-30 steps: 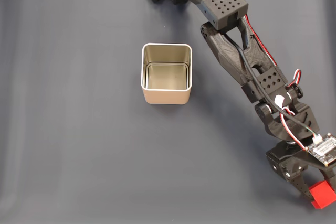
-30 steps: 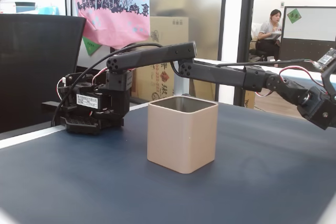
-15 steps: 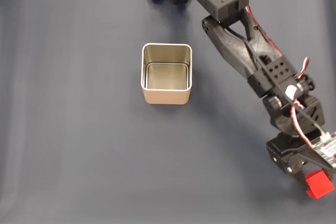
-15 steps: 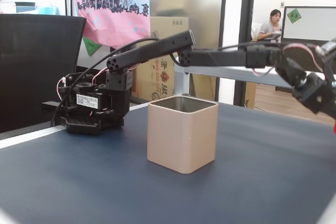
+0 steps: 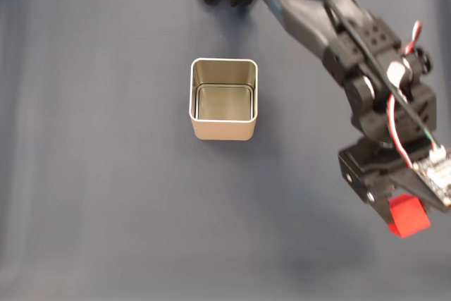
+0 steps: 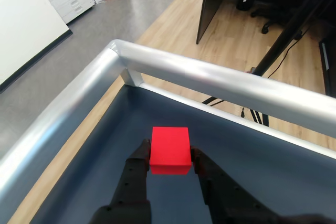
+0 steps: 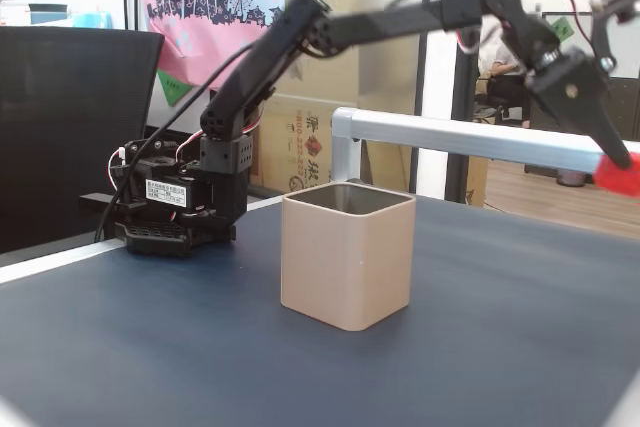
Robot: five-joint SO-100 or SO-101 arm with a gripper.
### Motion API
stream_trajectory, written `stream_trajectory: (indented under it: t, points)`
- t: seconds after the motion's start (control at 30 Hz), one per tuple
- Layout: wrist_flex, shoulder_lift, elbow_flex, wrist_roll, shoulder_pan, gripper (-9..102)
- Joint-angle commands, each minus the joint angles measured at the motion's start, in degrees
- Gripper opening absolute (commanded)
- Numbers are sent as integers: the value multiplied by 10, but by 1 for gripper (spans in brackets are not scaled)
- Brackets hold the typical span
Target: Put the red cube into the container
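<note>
My gripper (image 5: 406,220) is shut on the red cube (image 5: 409,216) and holds it in the air at the lower right of a fixed view, well to the right of the container (image 5: 224,99). The wrist view shows the red cube (image 6: 170,149) pinched between both black fingers (image 6: 137,171) above the dark mat near the table's corner. From the side, the cube (image 7: 618,174) hangs high at the right edge, above and right of the beige container (image 7: 347,254), which stands upright with nothing visible inside it.
The arm's base (image 7: 180,202) sits at the back left behind the tin. A silver rail (image 6: 210,80) runs along the table's edges. The dark blue mat (image 5: 99,174) lies open to the left of the tin.
The arm has lifted the red cube off the mat and drawn it up and slightly back toward the tin. The gripper stays shut on it throughout.
</note>
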Motion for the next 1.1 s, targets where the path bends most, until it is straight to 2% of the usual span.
stream_trajectory:
  t: [0.0,0.27,0.53,1.07]
  points:
    - [-8,135,92,9,13,8]
    - [-35,361,347,4,40,8]
    - [-89,563,592,-22,107,8]
    - [-116,831,866,-76,215,8]
